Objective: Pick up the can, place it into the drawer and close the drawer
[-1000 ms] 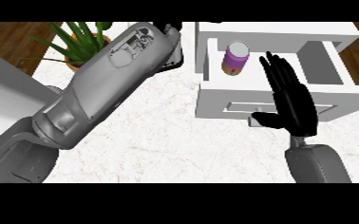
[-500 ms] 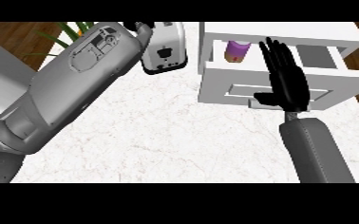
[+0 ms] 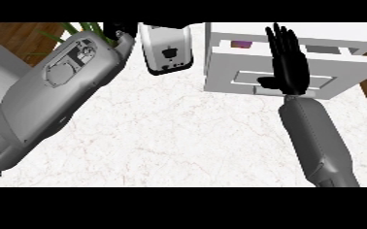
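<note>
Only a purple sliver of the can (image 3: pixel 241 44) shows, inside the white drawer (image 3: pixel 233 80) at the upper right, and the rest of it is hidden by the drawer's walls. My right hand (image 3: pixel 288 63) is open, its straight fingers pointing away from me, laid flat against the drawer's front panel. My left forearm fills the left side. Just a dark bit of my left hand (image 3: pixel 119 29) shows at the top edge, apart from the drawer.
A white toaster-like appliance (image 3: pixel 166 48) stands on the marble counter (image 3: pixel 179 136) between my left arm and the drawer. Green plant leaves (image 3: pixel 79 27) and wooden floor (image 3: pixel 22 39) lie beyond the counter at the upper left.
My right hand has pushed forward against the drawer front, and the drawer has slid inward. Less of the can shows now. My left arm has drawn back toward the left.
</note>
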### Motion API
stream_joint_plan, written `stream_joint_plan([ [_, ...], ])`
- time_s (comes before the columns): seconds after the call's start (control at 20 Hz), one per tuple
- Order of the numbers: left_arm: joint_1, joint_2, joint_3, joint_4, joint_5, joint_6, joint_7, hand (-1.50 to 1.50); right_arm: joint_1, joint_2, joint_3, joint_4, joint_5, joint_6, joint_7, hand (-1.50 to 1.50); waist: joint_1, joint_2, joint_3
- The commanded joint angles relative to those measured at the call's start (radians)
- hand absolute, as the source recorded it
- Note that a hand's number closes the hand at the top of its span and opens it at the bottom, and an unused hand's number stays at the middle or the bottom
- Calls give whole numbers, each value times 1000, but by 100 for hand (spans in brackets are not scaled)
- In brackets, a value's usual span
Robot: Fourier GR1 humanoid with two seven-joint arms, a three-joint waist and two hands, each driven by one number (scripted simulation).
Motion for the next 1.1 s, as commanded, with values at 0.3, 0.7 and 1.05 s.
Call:
stream_joint_plan([
  [0.3,118,46,-7,-127,-44,4,24,-150,-263,4,-87,367,7,-123,9,-150,15,31,20],
  [0.7,268,88,-8,-278,-67,9,2,-150,-405,-23,-117,500,16,-136,35,-150,28,30,20],
  [1.05,312,128,22,-309,-71,-26,-2,-150,-480,-51,-159,560,-15,-134,-5,-150,29,35,20],
])
